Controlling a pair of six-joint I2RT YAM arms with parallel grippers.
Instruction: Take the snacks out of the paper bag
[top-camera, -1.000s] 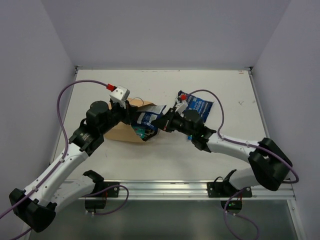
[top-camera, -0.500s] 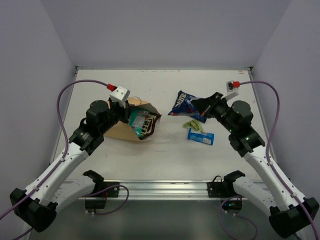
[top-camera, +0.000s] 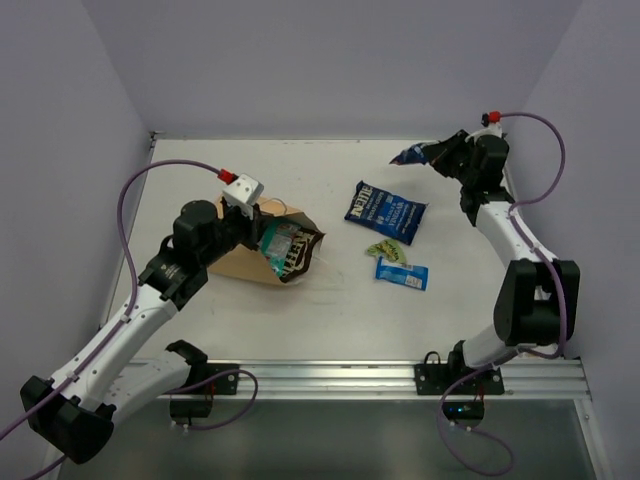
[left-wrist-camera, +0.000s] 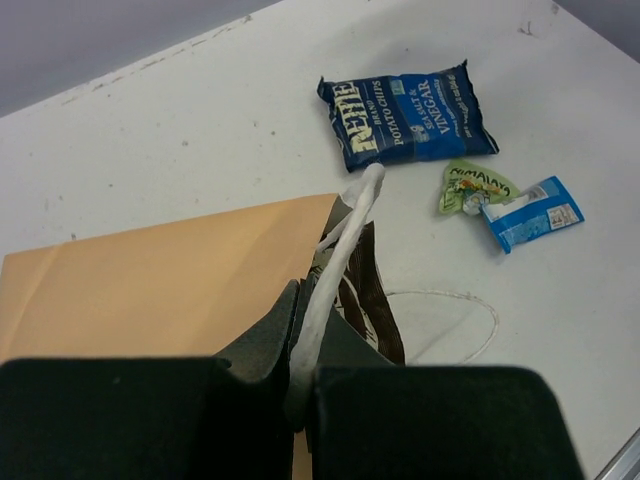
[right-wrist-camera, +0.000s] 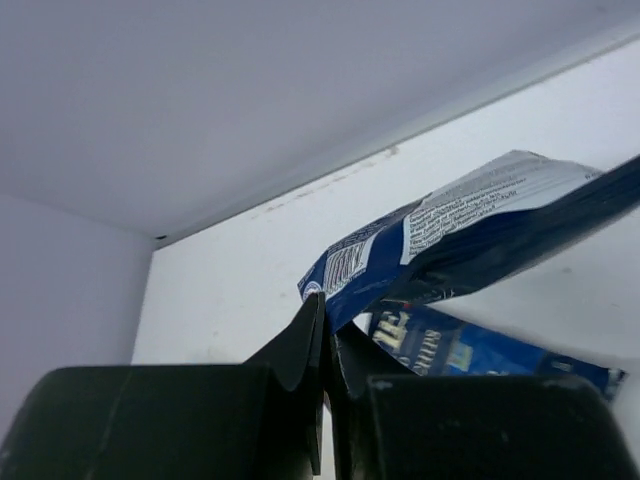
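Observation:
The tan paper bag (top-camera: 236, 262) lies on its side at centre left. My left gripper (top-camera: 262, 228) is shut on the pale upper edge of its mouth (left-wrist-camera: 345, 232). A brown chip bag (top-camera: 292, 257) and a teal-white packet (top-camera: 277, 240) poke out of the mouth. My right gripper (top-camera: 432, 153) is shut on a corner of a blue-white packet (top-camera: 410, 155) and holds it in the air at the back right; the packet also shows in the right wrist view (right-wrist-camera: 470, 215). The dark blue chip bag (top-camera: 385, 211), a small green packet (top-camera: 382, 250) and the small blue bar (top-camera: 402, 272) lie on the table.
A white string handle (left-wrist-camera: 455, 310) lies looped on the table beside the bag's mouth. The enclosure's walls stand close at the back and right of my right gripper. The left wrist view shows the dark blue chip bag (left-wrist-camera: 405, 115) and the blue bar (left-wrist-camera: 530, 212) to the bag's right.
My right arm has pulled the blue-white packet from the bag's mouth and swung it right and back to the far right corner. My left gripper has held the bag's edge throughout.

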